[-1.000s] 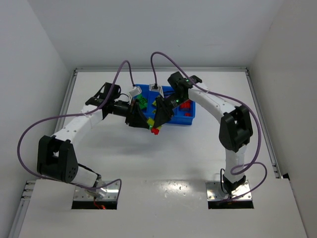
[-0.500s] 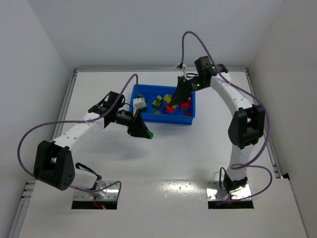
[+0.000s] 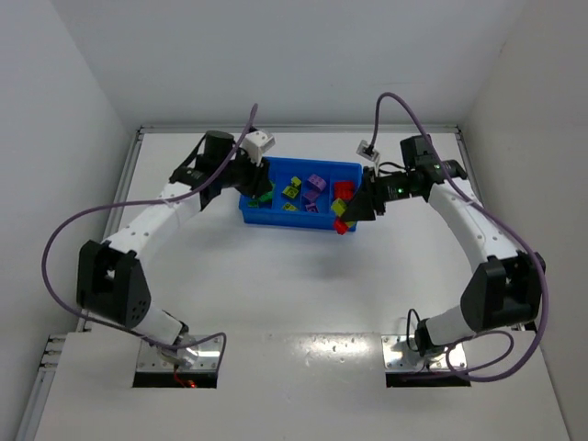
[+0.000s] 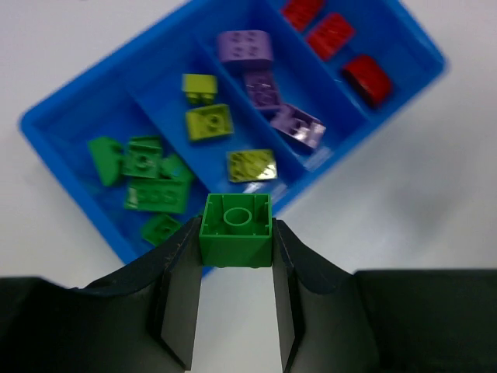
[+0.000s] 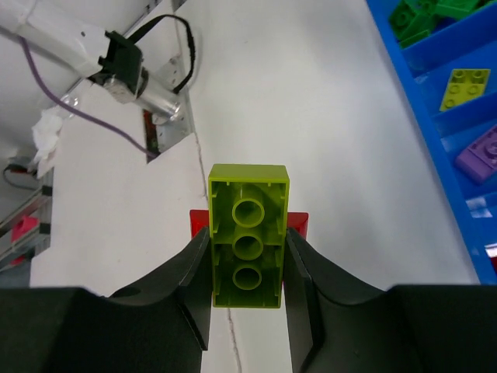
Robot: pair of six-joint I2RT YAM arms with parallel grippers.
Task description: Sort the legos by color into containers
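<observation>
The blue tray (image 3: 289, 220) lies at the table's far middle, with green, yellow-green, purple and red legos in its four compartments from left to right. My left gripper (image 3: 260, 190) hangs over the tray's left end, shut on a green lego (image 4: 235, 229). In the left wrist view the tray (image 4: 78, 198) lies below it, with the green pile (image 4: 144, 175) just ahead. My right gripper (image 3: 352, 213) is at the tray's near right corner, shut on a yellow-green lego (image 5: 248, 233) with a red lego (image 5: 299, 225) stuck behind it.
The tray's edge (image 5: 439, 159) runs down the right side of the right wrist view. The left arm's base plate and cables (image 5: 147, 85) show at upper left there. Purple cables loop above both arms. White walls close in the table.
The left gripper carried the green lego from in front of the tray up over its left end. The right gripper swung right and nearer, from over the tray to its near right corner, with its stack.
</observation>
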